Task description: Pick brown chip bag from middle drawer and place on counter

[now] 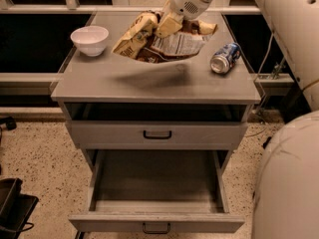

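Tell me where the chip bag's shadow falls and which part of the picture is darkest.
Camera view: the brown chip bag, held by the tool over the back of the counter, throws a soft shadow just in front of itself, so it hangs clear; the recesses beside the counter are darkest; the open middle drawer is dim inside.

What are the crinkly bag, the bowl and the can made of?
The brown chip bag, held by the tool above the counter, looks like thin glossy plastic film: wrinkled, shiny. The white bowl: smooth ceramic or plastic, can't tell. The can: probably metal, with a shiny silver end.
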You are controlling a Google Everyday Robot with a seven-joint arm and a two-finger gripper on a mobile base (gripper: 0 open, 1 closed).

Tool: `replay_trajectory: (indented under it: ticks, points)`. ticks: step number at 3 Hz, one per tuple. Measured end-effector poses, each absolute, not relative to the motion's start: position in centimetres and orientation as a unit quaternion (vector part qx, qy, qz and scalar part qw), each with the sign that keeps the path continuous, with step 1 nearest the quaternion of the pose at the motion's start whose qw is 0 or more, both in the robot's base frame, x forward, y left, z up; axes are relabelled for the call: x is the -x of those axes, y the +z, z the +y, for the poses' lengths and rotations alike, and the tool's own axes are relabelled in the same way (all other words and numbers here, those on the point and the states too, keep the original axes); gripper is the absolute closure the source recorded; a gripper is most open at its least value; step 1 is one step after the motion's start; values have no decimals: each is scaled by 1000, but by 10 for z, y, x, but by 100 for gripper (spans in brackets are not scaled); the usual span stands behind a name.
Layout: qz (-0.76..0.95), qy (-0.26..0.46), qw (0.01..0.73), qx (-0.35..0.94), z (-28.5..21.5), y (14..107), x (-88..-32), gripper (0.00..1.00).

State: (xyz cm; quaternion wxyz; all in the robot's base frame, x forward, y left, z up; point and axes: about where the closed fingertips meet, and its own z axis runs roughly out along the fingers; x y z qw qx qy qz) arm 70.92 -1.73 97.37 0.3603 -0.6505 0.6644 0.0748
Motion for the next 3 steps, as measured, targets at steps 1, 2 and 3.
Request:
replay_trajectory:
  ticks: [1,2,3]
  points:
    - [666,75,361,649,-19,966,-712,12]
    - [666,75,361,649,-19,966,-712,0]
    - [666,75,361,649,-19,966,-712,0]
